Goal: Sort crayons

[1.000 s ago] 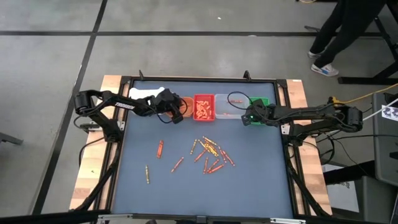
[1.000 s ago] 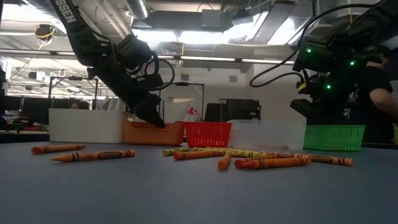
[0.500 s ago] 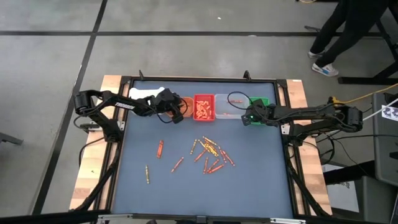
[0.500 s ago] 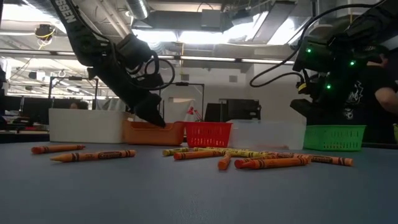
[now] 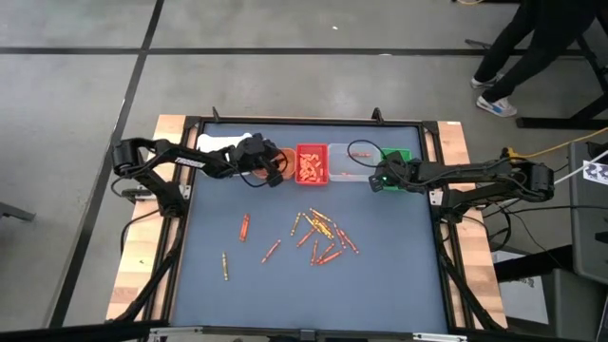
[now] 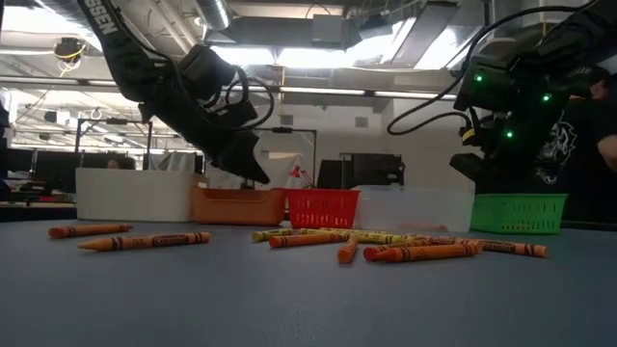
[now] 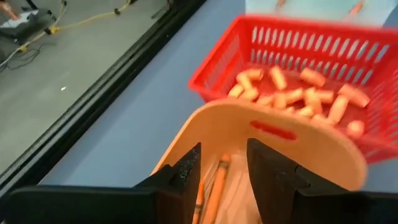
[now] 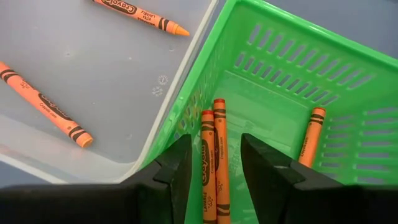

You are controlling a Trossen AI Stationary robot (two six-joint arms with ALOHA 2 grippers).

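Loose crayons lie scattered mid-table, some apart toward the left; the low view shows them lying flat. Along the far edge stand a white bin, an orange bin, a red bin, a clear bin and a green bin. My left gripper hovers open over the orange bin, where crayons lie. My right gripper hangs open over the green bin, which holds three crayons.
The red bin is filled with crayon pieces. Two crayons lie in the clear bin. A black frame rims the table. A person stands beyond the far right corner. Bare tabletop lies near the front edge.
My left gripper has tipped upward, and its fingertips have risen from the orange bin's rim to a little above it. The right arm has kept still.
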